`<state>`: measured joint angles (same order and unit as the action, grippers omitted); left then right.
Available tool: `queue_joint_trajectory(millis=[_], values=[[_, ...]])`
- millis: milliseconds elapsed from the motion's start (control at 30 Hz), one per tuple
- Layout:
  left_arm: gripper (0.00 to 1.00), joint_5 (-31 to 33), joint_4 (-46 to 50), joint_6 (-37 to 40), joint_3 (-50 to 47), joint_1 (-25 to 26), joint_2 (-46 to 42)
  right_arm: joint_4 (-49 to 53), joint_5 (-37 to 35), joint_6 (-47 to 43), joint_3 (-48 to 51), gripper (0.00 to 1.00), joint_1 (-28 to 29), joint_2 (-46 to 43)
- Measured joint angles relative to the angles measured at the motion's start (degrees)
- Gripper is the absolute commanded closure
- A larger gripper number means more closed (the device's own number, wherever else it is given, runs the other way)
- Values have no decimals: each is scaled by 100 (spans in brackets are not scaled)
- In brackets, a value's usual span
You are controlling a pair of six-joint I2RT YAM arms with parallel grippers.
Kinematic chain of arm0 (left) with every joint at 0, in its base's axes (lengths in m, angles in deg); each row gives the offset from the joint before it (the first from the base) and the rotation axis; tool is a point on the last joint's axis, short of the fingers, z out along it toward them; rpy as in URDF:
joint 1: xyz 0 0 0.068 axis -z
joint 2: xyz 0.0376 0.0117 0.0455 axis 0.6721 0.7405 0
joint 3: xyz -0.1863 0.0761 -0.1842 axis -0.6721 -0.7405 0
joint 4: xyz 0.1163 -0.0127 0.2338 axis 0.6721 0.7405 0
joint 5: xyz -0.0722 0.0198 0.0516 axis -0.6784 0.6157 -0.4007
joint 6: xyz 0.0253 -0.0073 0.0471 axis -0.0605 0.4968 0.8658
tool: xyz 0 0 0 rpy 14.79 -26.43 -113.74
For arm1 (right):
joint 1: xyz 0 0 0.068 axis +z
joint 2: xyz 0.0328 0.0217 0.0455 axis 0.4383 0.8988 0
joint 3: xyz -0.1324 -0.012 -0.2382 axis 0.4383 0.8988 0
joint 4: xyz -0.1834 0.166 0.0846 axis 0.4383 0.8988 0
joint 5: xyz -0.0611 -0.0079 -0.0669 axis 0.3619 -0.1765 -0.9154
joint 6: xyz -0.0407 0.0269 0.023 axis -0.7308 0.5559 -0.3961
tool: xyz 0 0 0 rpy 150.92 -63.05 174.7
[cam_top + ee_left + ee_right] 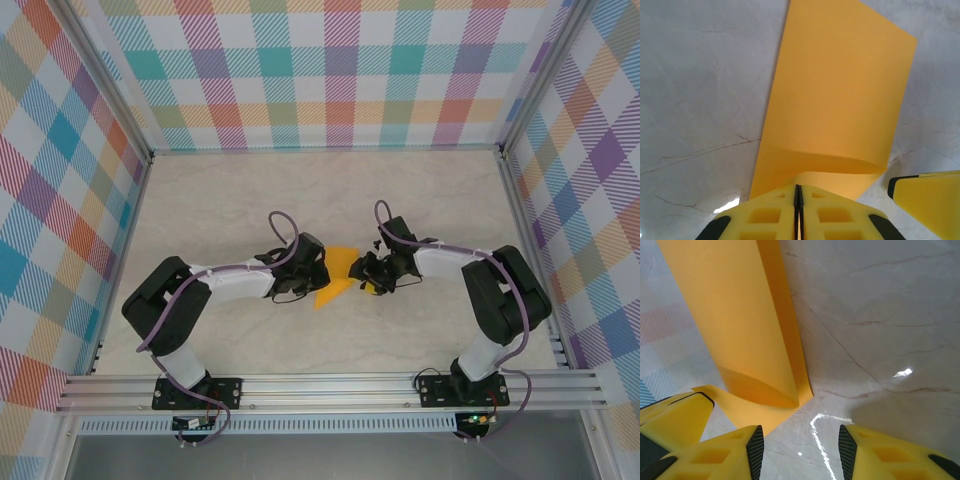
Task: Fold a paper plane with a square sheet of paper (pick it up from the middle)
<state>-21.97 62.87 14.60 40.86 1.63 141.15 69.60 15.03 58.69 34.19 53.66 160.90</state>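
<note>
The paper (337, 272) sits just right of the left tool (308, 284), on the pale marbled desk (250, 200), and reaches across to the right tool (368, 278).

From the left wrist, the left tool (798, 192) has its yellow jaws pressed tight together with only a thin seam between them. The paper's near edge is caught at their tips. From that tool the paper (840, 90) rises and curls over itself, one layer folded loosely onto another with a rounded bend rather than a sharp crease. One yellow finger (925, 197) of the right tool shows just right of the left tool.

From the right wrist, the right tool (801, 440) stands wide, bare desk showing between its jaws. The curled paper (730, 315) lies beside it, with a finger (675, 412) of the left tool at the paper's near end.
</note>
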Motion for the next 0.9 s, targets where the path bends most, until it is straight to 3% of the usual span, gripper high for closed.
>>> queue_joint_trajectory(millis=[900], values=[[90, -20, 92, -31, 2, -20, 273, -258, 192, 92, -254, 60, 63, 356]])
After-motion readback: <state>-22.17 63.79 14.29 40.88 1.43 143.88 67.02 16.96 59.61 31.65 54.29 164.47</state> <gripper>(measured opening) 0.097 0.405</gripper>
